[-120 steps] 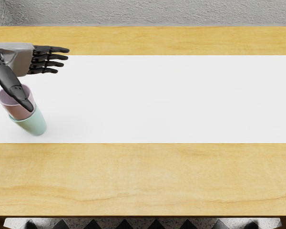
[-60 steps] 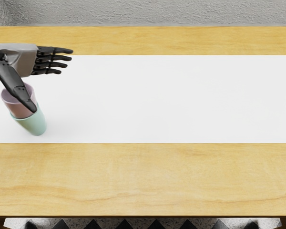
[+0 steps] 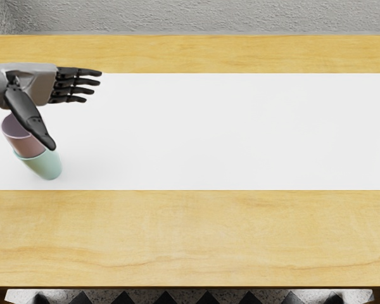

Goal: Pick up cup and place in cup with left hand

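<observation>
At the picture's left, my left hand [image 3: 71,113] is open, its four fingers stretched to the right and its thumb pointing down toward the front. A pink cup [image 3: 26,145] stands with its lower part inside a mint-green cup [image 3: 47,167], both leaning slightly toward the upper left in the view. The thumb passes in front of the pink cup's right side and hides part of its rim; whether it touches the cup, I cannot tell. Nothing is held by the hand.
The cups are on a white strip [image 3: 228,133] that runs across the wooden table [image 3: 196,234]. A grey textured surface [image 3: 202,16] lies beyond the table's far edge.
My left hand has shifted a little to the right and slightly toward the front, fingers still spread. The pink cup moved slightly right at first; the green cup stayed put.
</observation>
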`<move>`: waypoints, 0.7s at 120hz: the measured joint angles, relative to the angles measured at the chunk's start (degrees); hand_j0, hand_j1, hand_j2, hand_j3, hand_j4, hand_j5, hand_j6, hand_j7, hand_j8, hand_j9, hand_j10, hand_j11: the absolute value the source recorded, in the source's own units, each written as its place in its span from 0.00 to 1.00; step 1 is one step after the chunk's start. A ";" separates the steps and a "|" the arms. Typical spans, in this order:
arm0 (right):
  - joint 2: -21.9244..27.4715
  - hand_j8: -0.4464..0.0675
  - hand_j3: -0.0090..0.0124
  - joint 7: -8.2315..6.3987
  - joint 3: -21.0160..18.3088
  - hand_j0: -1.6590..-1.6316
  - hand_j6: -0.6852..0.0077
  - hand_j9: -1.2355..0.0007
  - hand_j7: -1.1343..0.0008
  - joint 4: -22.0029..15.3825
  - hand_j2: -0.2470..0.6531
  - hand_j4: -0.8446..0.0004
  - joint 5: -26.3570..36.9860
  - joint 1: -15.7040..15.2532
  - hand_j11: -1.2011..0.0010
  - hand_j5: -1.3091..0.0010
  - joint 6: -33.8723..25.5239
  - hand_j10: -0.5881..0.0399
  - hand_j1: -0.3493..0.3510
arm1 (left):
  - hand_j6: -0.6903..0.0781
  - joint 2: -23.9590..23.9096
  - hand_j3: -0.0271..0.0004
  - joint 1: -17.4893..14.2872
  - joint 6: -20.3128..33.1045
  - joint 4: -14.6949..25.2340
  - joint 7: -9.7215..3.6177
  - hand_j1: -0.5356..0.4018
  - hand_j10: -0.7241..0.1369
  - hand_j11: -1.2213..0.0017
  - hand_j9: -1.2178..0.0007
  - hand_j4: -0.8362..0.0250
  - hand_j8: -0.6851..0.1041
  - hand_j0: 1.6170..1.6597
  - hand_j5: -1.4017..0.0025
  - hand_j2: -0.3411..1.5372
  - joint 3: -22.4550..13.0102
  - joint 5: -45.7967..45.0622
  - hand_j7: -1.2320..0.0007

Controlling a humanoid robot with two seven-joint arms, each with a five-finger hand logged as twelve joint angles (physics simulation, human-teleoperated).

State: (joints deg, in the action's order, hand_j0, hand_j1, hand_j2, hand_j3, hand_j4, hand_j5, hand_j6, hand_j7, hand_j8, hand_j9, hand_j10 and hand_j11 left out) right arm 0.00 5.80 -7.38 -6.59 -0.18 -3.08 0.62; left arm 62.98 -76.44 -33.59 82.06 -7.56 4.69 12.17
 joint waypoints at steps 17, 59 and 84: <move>0.00 0.83 0.42 0.00 0.00 0.04 0.96 0.98 0.98 0.00 0.27 0.98 0.00 0.00 0.98 0.98 0.00 0.91 0.03 | 0.88 -0.13 0.99 0.79 0.00 -0.89 -0.01 0.94 0.83 0.99 0.99 0.96 0.86 0.96 0.99 0.18 0.15 0.06 0.99; 0.00 0.84 0.42 -0.08 0.09 0.04 0.96 0.98 0.98 0.38 0.27 0.98 -0.01 2.10 0.98 0.98 -0.22 0.91 0.03 | 0.89 -3.17 0.99 1.16 0.01 -1.24 0.00 0.94 0.83 0.99 0.99 0.96 0.86 0.96 0.99 0.18 0.16 -0.06 0.99; 0.00 0.83 0.42 -0.09 0.01 0.04 0.96 0.98 0.98 0.28 0.27 0.98 0.00 1.88 0.98 0.98 -0.18 0.91 0.03 | 0.89 -4.26 0.99 2.28 0.01 -1.96 0.00 0.94 0.83 0.99 0.99 0.96 0.86 0.96 0.99 0.18 0.21 0.01 0.99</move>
State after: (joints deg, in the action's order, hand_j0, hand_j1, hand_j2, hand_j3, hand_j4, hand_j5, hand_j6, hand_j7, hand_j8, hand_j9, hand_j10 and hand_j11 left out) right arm 0.00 5.71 -7.37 -6.31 -0.18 -1.20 0.44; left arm 58.71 -74.17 -33.58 80.10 -7.56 4.90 12.17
